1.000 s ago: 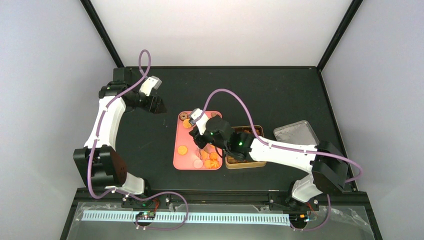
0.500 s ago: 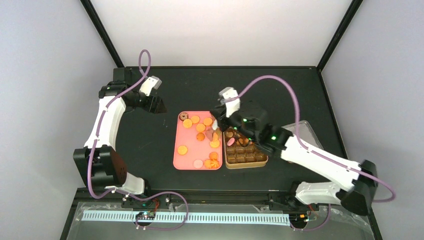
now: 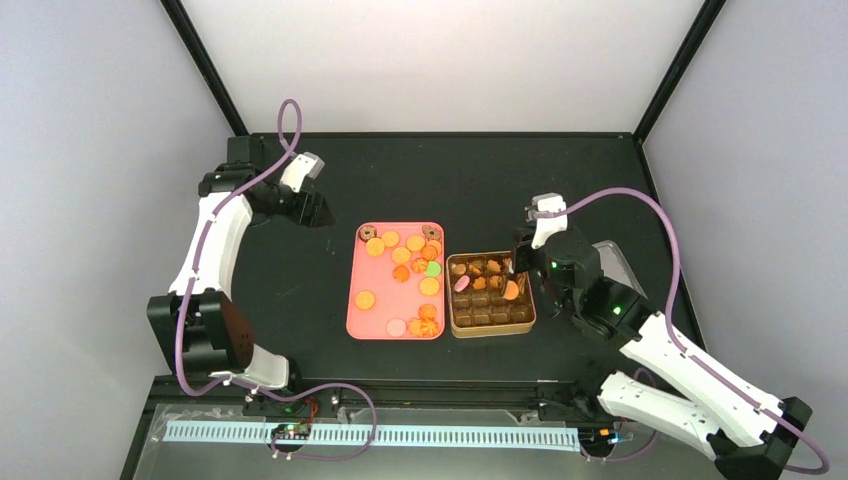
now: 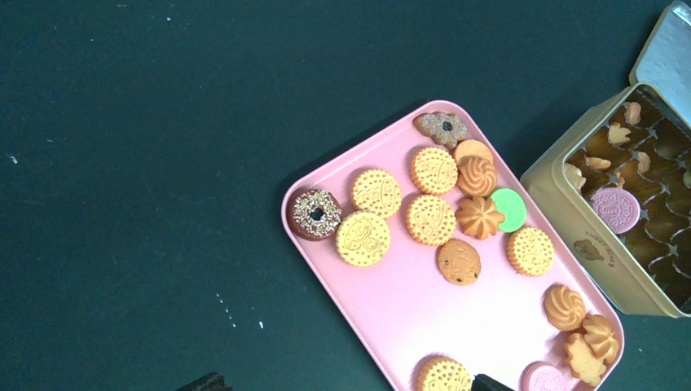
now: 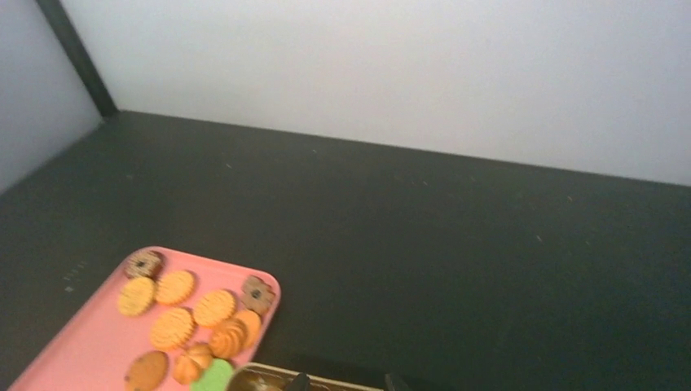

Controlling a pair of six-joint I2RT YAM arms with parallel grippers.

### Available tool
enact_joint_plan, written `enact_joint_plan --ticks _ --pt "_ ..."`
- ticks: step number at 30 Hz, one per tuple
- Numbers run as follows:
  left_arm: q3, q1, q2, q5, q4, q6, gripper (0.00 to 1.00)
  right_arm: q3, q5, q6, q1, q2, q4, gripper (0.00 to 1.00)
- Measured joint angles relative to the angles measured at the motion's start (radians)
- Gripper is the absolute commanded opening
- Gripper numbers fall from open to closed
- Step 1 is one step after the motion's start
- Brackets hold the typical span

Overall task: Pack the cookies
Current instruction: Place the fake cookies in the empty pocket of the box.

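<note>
**Most cookies (image 4: pixel 429 218) not yet packed**

Over a dozen lie on the pink tray (image 4: pixel 383 301) at mid-counter (image 3: pixel 480 180). Only a handful sit in the gold tin (image 4: pixel 570 195) just right of the tray: one pink, one orange and a few small ones along its far row. Most compartments are bare. The right hand (image 3: pixel 520 262) hangs over the tin's far-right corner, and I cannot tell whether it grips anything. The left hand (image 3: pixel 318 212) hovers far-left of the tray, jaws wide and empty. I judge that most of the packing remains.

The right hand (image 3: pixel 518 263) swung from the pink tray (image 3: pixel 372 322) to the tin (image 3: pixel 490 328).
</note>
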Motion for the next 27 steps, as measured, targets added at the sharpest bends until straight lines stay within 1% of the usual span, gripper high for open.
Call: enact_joint_plan --ticks 7,16,27 --pt "-0.002 0.0 0.001 0.002 0.001 0.0 0.79 -0.038 0.067 0.03 -0.029 -0.002 -0.058 0.03" --pt "-0.003 0.0 0.001 0.002 0.001 0.0 0.79 -0.036 0.072 0.02 -0.076 0.034 -0.003 0.03" --pt "-0.004 0.0 0.001 0.002 0.001 0.0 0.79 -0.03 0.058 -0.014 -0.103 0.078 0.058 0.04"
